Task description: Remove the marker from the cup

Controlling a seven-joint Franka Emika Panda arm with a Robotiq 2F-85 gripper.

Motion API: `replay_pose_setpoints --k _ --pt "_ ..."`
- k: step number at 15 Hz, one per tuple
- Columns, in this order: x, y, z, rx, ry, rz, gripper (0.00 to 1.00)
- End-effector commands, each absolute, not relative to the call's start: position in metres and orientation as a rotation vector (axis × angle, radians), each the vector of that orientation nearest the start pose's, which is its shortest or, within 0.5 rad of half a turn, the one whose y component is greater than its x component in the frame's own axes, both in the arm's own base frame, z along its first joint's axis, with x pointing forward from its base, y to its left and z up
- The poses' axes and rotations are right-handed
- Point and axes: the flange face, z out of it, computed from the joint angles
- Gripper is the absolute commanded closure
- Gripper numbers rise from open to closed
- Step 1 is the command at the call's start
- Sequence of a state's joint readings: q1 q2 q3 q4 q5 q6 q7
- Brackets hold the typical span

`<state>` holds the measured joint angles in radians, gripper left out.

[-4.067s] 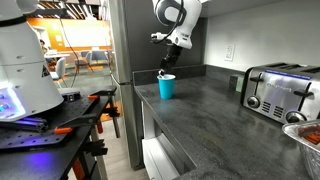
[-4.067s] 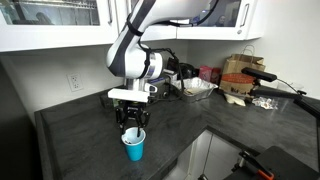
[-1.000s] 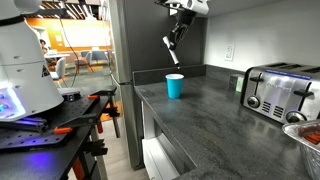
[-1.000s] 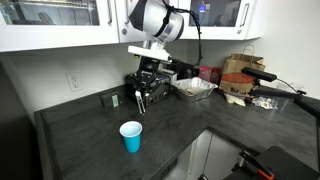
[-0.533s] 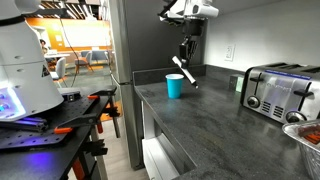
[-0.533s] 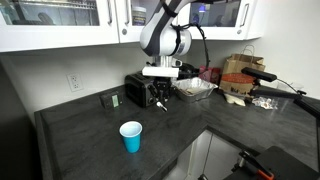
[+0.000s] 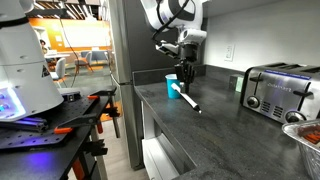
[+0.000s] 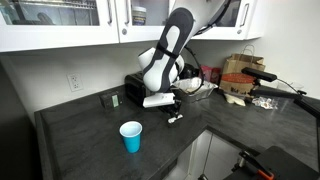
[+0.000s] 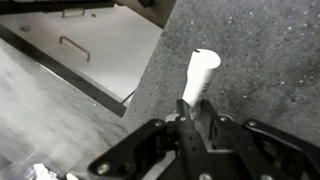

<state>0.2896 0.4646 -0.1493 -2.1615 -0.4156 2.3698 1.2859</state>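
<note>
The cyan-blue cup [image 7: 171,86] [image 8: 131,136] stands upright on the dark countertop with nothing in it. My gripper [image 7: 186,84] [image 8: 171,110] is low over the counter, beside the cup in an exterior view and well apart from it toward the toaster in the other. It is shut on the marker [image 7: 193,104] [image 8: 175,118], which slants down from the fingers with its lower end clear of the counter. In the wrist view the marker's white end [image 9: 200,72] sticks out past the closed gripper [image 9: 193,118] over the speckled counter.
A chrome toaster [image 7: 277,89] [image 8: 140,90] stands at the back of the counter. A bowl [image 8: 193,88], boxes [image 8: 238,76] and clutter lie further along. The counter's front edge [image 9: 120,95] drops to white drawers [image 9: 95,45] just beside the gripper.
The arm has come down from high above the counter, carrying the marker away from the cup toward the toaster side. The cup has moved slightly.
</note>
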Motion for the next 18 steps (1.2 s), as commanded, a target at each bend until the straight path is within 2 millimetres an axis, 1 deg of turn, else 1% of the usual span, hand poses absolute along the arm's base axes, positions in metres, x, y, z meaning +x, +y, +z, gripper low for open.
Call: replay_pose_setpoints --k 1,3,4,5,7,11,12,13,14,15,16,18 --pt "0.54 0.08 0.145 -3.354 1.497 -0.202 0.95" --pt "0.538 0.088 0.131 -3.368 1.523 -0.164 0.95" --pt "0.536 0.09 0.124 -3.348 1.525 -0.087 0.95" --pt "0.536 0.091 0.119 -3.338 1.535 -0.056 0.95" --pt "0.535 0.089 0.108 -3.317 1.553 0.017 0.95" --pt "0.535 0.083 0.093 -3.32 1.608 0.034 0.95" --pt "0.536 0.081 0.092 -3.326 1.603 0.016 0.79" --pt "0.538 0.079 0.093 -3.322 1.61 -0.008 0.55" --pt "0.54 0.077 0.095 -3.315 1.611 -0.029 0.54" --pt "0.543 0.075 0.098 -3.303 1.608 -0.036 0.51" --pt "0.545 0.073 0.103 -3.281 1.609 -0.043 0.45" --pt "0.55 0.069 0.113 -3.238 1.62 -0.064 0.29"
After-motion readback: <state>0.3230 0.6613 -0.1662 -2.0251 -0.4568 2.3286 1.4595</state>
